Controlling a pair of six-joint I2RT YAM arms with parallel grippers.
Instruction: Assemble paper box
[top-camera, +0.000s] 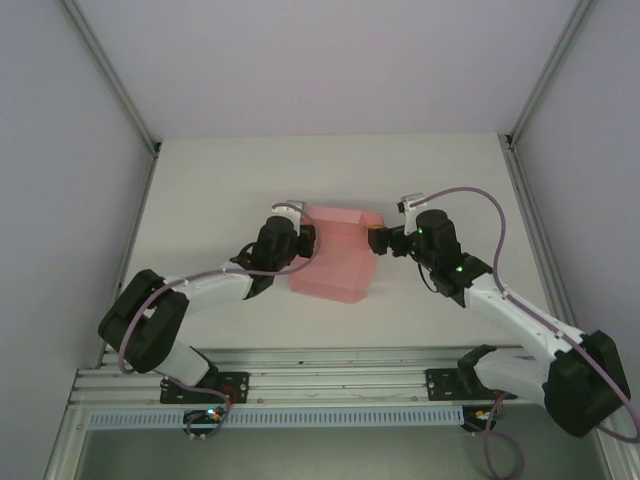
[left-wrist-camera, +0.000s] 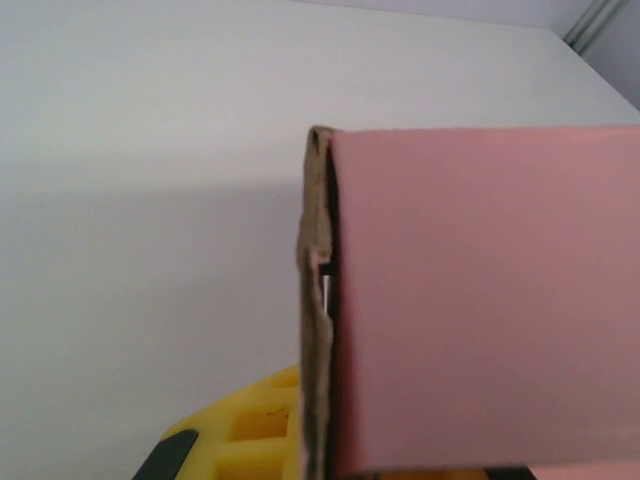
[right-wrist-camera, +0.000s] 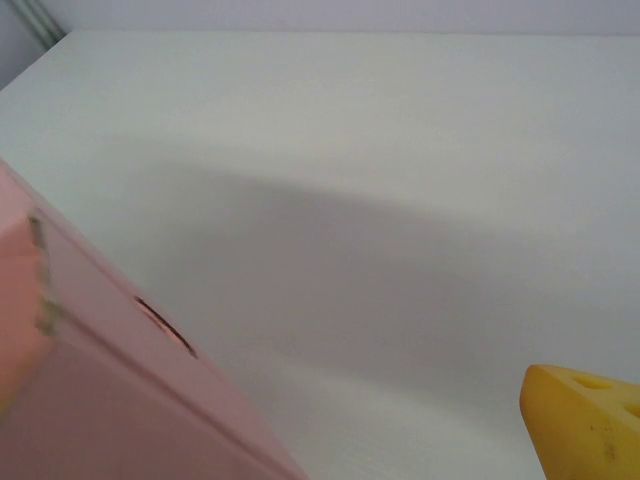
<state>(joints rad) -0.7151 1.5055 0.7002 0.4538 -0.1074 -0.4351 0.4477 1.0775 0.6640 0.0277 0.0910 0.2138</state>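
Note:
The pink paper box is a partly folded card shape held up over the middle of the table. My left gripper is shut on its left edge. In the left wrist view the card's brown cut edge runs down against the yellow finger, and a pink panel hides the other finger. My right gripper is at the box's right edge. In the right wrist view its yellow finger stands well apart from the pink card, which covers the other finger.
The white table lies under the box. Grey walls with metal corner posts close in the left, right and back. The aluminium rail carrying both arm bases runs along the near edge.

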